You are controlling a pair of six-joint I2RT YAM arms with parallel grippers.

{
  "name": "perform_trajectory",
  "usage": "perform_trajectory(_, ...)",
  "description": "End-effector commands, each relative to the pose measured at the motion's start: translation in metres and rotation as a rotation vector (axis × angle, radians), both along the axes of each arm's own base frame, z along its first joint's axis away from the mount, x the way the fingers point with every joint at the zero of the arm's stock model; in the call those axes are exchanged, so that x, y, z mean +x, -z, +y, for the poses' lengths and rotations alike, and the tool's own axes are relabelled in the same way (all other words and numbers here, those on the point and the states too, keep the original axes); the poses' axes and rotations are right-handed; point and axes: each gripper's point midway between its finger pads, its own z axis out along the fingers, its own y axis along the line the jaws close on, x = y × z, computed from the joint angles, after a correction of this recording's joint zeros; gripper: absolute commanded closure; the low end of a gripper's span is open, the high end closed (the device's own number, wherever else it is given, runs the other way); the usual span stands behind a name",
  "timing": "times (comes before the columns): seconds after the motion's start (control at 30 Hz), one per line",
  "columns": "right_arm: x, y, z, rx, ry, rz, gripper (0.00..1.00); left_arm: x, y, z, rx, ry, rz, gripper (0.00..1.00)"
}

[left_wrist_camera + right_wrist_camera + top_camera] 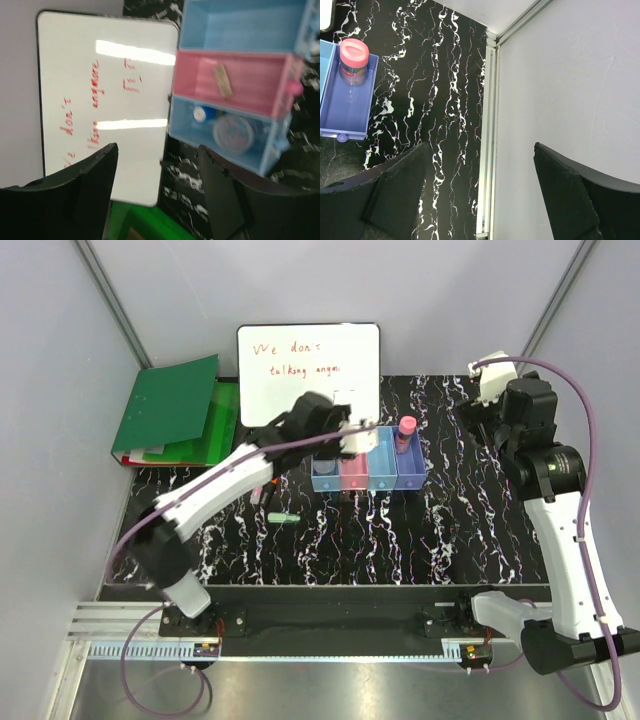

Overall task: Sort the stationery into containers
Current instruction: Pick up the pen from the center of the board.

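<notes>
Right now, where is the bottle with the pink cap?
The bottle stands in the purple bin, at the right end of the row in the top view.

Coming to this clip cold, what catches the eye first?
The row of four pastel bins at mid-table, the left gripper open near its left end. A pink-capped bottle stands in the purple end bin. Behind is a whiteboard with red writing, a green folder to its left.

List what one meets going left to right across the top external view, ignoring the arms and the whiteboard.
In order: green folder → pale green marker → first light blue bin → pink bin → second light blue bin → purple bin, with the pink-capped bottle standing in it.
</notes>
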Motion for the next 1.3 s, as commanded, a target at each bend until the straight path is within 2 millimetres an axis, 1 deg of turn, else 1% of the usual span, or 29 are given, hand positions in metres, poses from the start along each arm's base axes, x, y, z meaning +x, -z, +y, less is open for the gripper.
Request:
perform_trajectory(0.0, -0.001, -0.022, 0.001, 0.016, -0.015, -0.074, 0.07, -0.069, 0.057, 0.065, 0.212, 0.070, 0.119, 0.20)
perform_trajectory(0.03, -0.001, -0.022, 0.002, 0.017, -0.020, -0.073, 0.07, -0.082, 0.059, 0.077, 0.220, 0.072, 0.127, 0.17)
perform_trajectory(0.07, -0.001, -0.023, 0.002, 0.017, -0.022, -0.075, 0.07, -0.096, 0.085, 0.091, 0.264, 0.069, 0.176, 0.16)
perform_trajectory(0.13, -0.003, -0.024, 0.003, 0.021, -0.023, -0.079, 0.07, -0.111, 0.099, 0.103, 0.258, 0.045, 0.222, 0.16)
perform_trajectory(0.17, -0.003, -0.023, 0.003, 0.024, -0.024, -0.076, 0.07, -0.120, 0.116, 0.111, 0.279, 0.038, 0.260, 0.15)
perform_trajectory(0.27, -0.003, -0.024, 0.004, 0.033, -0.024, -0.082, 0.08, -0.128, 0.138, 0.117, 0.274, -0.021, 0.341, 0.13)
perform_trajectory(0.3, -0.004, -0.023, 0.004, 0.037, -0.023, -0.081, 0.07, -0.129, 0.142, 0.117, 0.264, -0.053, 0.366, 0.12)
perform_trajectory(0.33, -0.003, -0.023, 0.005, 0.040, -0.026, -0.079, 0.07, -0.129, 0.152, 0.117, 0.280, -0.065, 0.394, 0.13)
perform_trajectory(0.4, -0.003, -0.024, 0.005, 0.045, -0.025, -0.082, 0.07, -0.127, 0.158, 0.114, 0.280, -0.082, 0.421, 0.13)
perform_trajectory(0.43, -0.004, -0.025, 0.005, 0.045, -0.028, -0.081, 0.08, -0.126, 0.167, 0.115, 0.295, -0.089, 0.444, 0.13)
perform_trajectory(0.5, -0.004, -0.025, 0.005, 0.043, -0.028, -0.078, 0.08, -0.118, 0.167, 0.110, 0.278, -0.102, 0.460, 0.13)
perform_trajectory(0.53, -0.005, -0.026, 0.005, 0.042, -0.030, -0.078, 0.08, -0.115, 0.175, 0.112, 0.286, -0.117, 0.489, 0.13)
perform_trajectory(0.57, -0.005, -0.026, 0.005, 0.041, -0.031, -0.078, 0.08, -0.109, 0.172, 0.111, 0.276, -0.129, 0.490, 0.13)
perform_trajectory(0.6, -0.005, -0.028, 0.005, 0.042, -0.031, -0.082, 0.08, -0.111, 0.175, 0.108, 0.261, -0.117, 0.519, 0.13)
perform_trajectory(0.73, -0.004, -0.028, 0.006, 0.047, -0.032, -0.083, 0.08, -0.103, 0.192, 0.117, 0.280, -0.143, 0.569, 0.15)
perform_trajectory(0.8, -0.003, -0.025, 0.007, 0.051, -0.033, -0.076, 0.08, -0.101, 0.197, 0.118, 0.273, -0.153, 0.587, 0.15)
perform_trajectory(0.93, -0.001, -0.026, 0.008, 0.060, -0.035, -0.076, 0.08, -0.104, 0.211, 0.120, 0.286, -0.150, 0.627, 0.17)
perform_trajectory(1.03, 0.000, -0.030, 0.009, 0.062, -0.037, -0.085, 0.08, -0.108, 0.220, 0.121, 0.295, -0.145, 0.650, 0.18)
perform_trajectory(1.07, 0.001, -0.030, 0.009, 0.061, -0.037, -0.082, 0.08, -0.108, 0.221, 0.121, 0.293, -0.152, 0.655, 0.20)
perform_trajectory(1.13, 0.002, -0.033, 0.009, 0.064, -0.036, -0.090, 0.08, -0.112, 0.226, 0.122, 0.297, -0.149, 0.673, 0.30)
perform_trajectory(1.23, 0.003, -0.034, 0.009, 0.066, -0.036, -0.092, 0.08, -0.118, 0.233, 0.124, 0.302, -0.141, 0.689, 0.48)
perform_trajectory(1.27, 0.003, -0.034, 0.010, 0.068, -0.037, -0.092, 0.08, -0.120, 0.234, 0.124, 0.302, -0.136, 0.693, 0.51)
